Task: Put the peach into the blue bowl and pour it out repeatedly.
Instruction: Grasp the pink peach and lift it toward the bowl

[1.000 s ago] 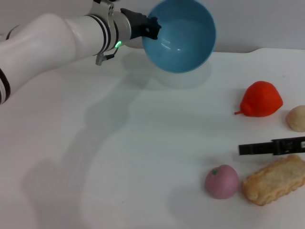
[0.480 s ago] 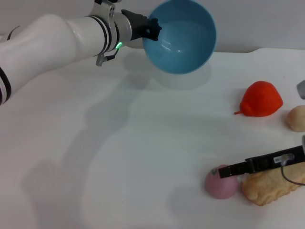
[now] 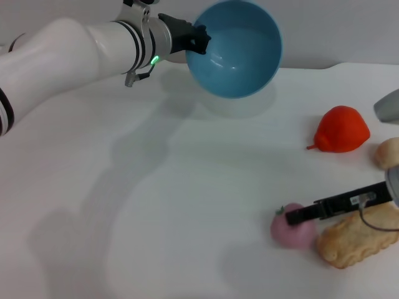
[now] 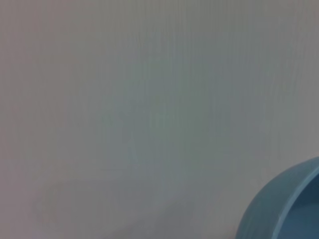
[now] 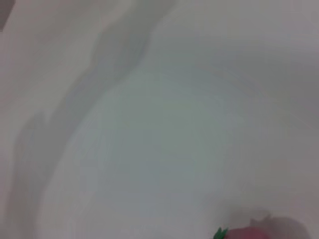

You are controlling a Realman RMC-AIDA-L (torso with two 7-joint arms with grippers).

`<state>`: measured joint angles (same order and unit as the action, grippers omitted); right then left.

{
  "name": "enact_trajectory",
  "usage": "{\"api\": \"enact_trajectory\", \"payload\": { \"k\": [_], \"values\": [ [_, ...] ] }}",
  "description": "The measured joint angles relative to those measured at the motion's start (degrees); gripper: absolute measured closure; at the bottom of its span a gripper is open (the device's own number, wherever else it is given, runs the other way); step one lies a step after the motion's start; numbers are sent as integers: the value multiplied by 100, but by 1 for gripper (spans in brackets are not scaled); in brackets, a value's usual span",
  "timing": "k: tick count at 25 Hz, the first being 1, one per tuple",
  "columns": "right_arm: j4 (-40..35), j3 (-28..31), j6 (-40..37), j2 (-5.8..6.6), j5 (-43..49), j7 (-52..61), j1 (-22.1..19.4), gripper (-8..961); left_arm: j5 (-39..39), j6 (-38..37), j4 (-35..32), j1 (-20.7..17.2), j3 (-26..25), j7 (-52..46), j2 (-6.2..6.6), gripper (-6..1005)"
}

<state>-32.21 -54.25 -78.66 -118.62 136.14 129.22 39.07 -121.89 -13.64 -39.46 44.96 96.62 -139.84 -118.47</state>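
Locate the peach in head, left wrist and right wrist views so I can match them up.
Head view: the peach lies low and right of centre on the white table, beside the tan bread-like piece, with the right gripper reaching over it.
Left wrist view: not in it; only the blue bowl and the table.
Right wrist view: a sliver of the peach at the lower edge.
Shared landmark: the white table.
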Motion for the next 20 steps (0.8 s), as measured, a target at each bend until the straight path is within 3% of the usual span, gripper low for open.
{"api": "enact_trajectory", "payload": {
  "k": [7, 15, 20],
  "values": [
    [-618, 50, -548, 19, -555, -364, -168, 597, 14, -55, 0, -16, -2, 0, 0, 999],
    [-1619, 58, -720, 42, -1332, -500, -383, 954, -45, -746, 21, 107, -92, -117, 29, 999],
    [-1477, -25, -739, 40, -1053, -497, -276, 954, -104, -762, 75, 116, -91, -142, 28, 1000]
  ]
}}
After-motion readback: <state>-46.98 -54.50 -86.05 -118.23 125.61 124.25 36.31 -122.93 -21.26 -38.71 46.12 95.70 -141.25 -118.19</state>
